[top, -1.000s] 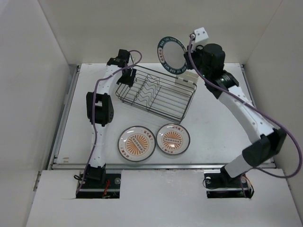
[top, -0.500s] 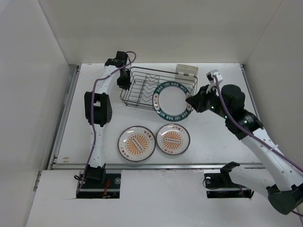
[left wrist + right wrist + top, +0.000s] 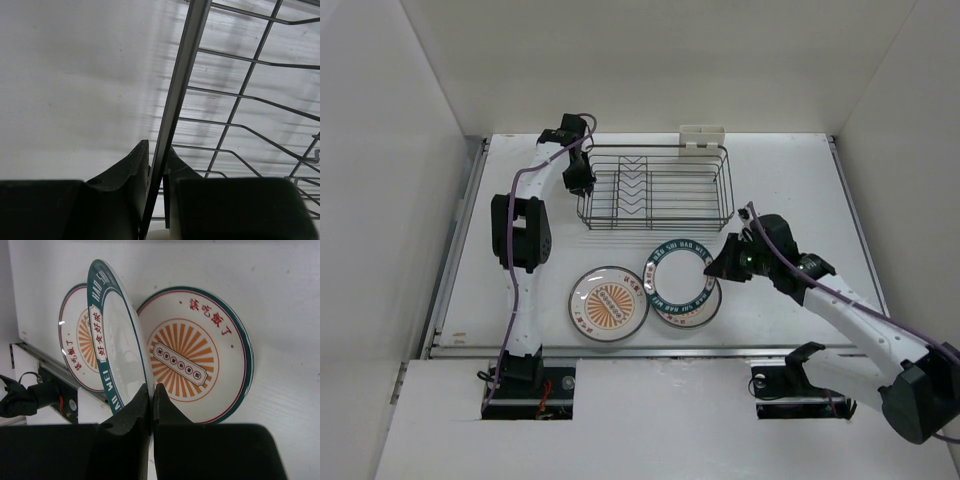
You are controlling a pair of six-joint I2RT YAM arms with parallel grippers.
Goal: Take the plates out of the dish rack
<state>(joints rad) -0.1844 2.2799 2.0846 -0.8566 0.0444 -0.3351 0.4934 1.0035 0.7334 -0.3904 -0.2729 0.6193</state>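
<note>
1. Nearest the arm bases, two plates with orange sunburst centres lie flat and face up, side by side on the white worktop [image 3: 790, 180]. I call them the left sunburst plate [image 3: 608, 303] [image 3: 75, 347] and the right sunburst plate [image 3: 685, 316] [image 3: 200, 357].
2. Just behind them, my right gripper [image 3: 724, 262] [image 3: 151, 394] is pinched tight on the rim of the teal-banded plate [image 3: 665, 262] [image 3: 117, 340]. This plate has a plain white centre and white lettering on its dark rim band. It is held tilted, partly over the right sunburst plate. I cannot tell whether the two plates touch.
3. Farther back, near the middle of the worktop, stands the dish rack [image 3: 655, 188] [image 3: 185, 85], a dark wire basket with V-shaped dividers. Its long sides run left to right.
4. At the rack's left end, my left gripper [image 3: 582, 182] [image 3: 156, 167] is closed around the top rim wire, one finger on each side of it.
5. Farthest away, a white holder [image 3: 703, 135] sits on the rack's far long edge.
</note>
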